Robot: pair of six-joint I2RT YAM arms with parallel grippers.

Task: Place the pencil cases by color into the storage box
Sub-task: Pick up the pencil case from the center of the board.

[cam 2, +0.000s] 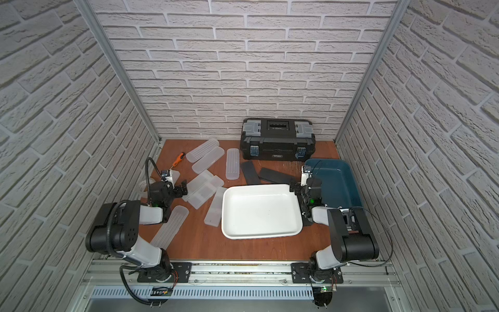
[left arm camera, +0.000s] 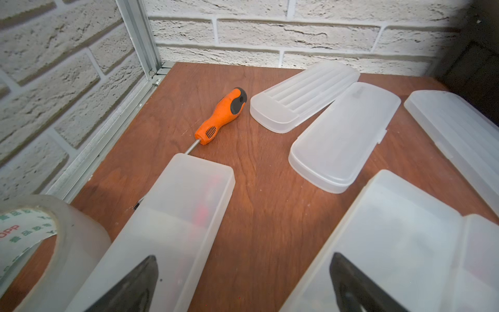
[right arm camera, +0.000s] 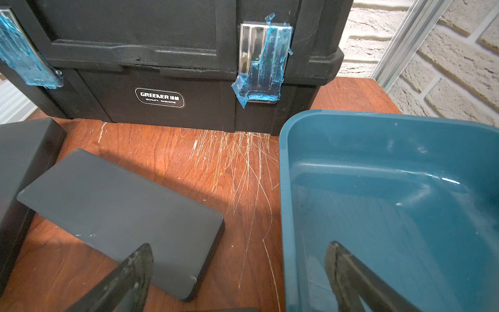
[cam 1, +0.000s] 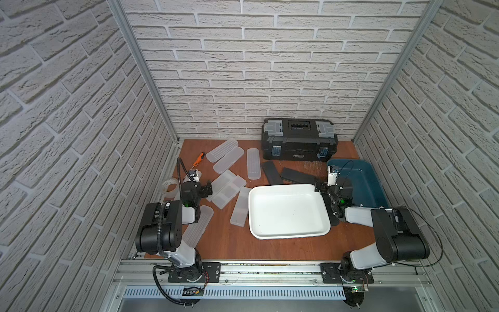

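Note:
Several frosted white pencil cases [cam 1: 228, 159] lie scattered over the table's left half; one [cam 1: 240, 206] rests against the empty white storage box [cam 1: 286, 213]. Two black pencil cases [cam 1: 298, 175] lie in front of the toolbox. My left gripper [cam 1: 208, 189] hovers open and empty; in the left wrist view [left arm camera: 244, 256] it has bare wood between two frosted cases [left arm camera: 183, 216] below its gap. My right gripper [cam 1: 318, 187] is open and empty too. In the right wrist view [right arm camera: 240, 244] it hangs between a black case [right arm camera: 121, 210] and the teal box [right arm camera: 378, 202].
A closed black toolbox [cam 1: 298, 140] stands at the back wall. An orange-handled screwdriver [cam 1: 199, 158] and a clear tape roll [cam 1: 170, 187] lie at the left edge. The empty teal box [cam 1: 364, 183] sits at the right, close to the side wall.

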